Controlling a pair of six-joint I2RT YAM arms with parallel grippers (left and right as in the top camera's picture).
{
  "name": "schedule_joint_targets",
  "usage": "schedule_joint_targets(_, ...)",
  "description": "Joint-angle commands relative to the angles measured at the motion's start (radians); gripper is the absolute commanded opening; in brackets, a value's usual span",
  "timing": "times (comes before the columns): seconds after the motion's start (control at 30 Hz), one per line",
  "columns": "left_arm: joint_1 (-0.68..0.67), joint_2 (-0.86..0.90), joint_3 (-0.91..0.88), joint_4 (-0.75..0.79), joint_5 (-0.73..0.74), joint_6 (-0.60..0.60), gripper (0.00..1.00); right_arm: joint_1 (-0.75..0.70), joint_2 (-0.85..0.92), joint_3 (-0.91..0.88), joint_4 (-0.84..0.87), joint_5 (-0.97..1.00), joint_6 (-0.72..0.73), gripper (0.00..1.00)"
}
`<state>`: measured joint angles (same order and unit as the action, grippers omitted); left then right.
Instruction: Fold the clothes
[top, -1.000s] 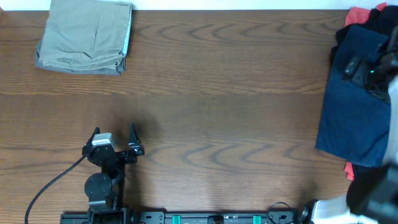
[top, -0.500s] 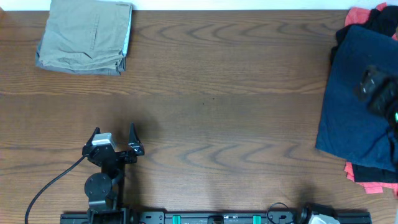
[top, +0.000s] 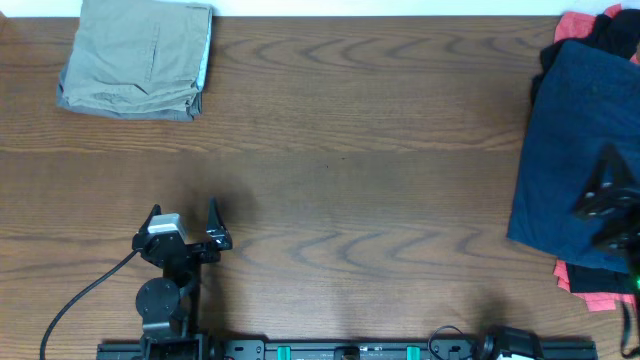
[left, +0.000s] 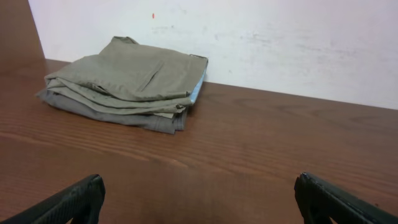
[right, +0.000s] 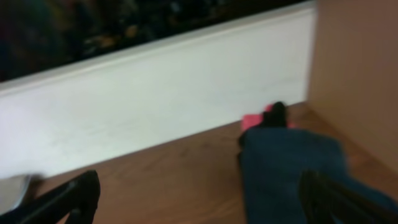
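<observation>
Partly cut off at 3 o'clock: navy garment (top: 570, 140), long axis 12-to-6, red cloth (top: 592, 288) mostly hidden beneath. Spread and empty: left fingers (left: 71, 200), right fingers (right: 68, 198); right wrist view blurred.

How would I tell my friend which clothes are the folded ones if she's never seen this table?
Look at the wooden table, then its far corner on the robot's left, by the white wall. The tan garment lies there on top of a neat stack, a pale blue edge showing. The dark blue cloth and red cloth opposite are piled unfolded.
</observation>
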<state>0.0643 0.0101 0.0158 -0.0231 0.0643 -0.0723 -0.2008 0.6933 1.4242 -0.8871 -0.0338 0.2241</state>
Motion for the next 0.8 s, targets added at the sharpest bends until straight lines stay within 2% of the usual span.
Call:
schedule_joint_targets(0.0,0.002,-0.006,-0.012,-0.041,0.018,0.016,0.98,0.059,-0.06,-0.174,0.08,-0.073,0.016,0.99)
schedule_joint_targets(0.27,0.002,-0.006,-0.012,-0.041,0.018,0.016,0.98,0.19,-0.322,-0.725,0.525,-0.076,0.066,0.99)
schedule_joint_targets(0.4,0.002,-0.006,-0.012,-0.041,0.018,0.016,0.98,0.219,-0.43,-0.936,0.708,-0.076,0.104,0.99)
schedule_joint_targets(0.63,0.002,-0.006,-0.012,-0.041,0.018,0.016,0.98,0.251,-0.569,-1.19,0.926,-0.075,0.113,0.99)
schedule_joint_targets(0.77,0.002,-0.006,-0.012,-0.041,0.018,0.016,0.98,0.257,-0.618,-1.269,0.978,-0.075,0.113,0.99)
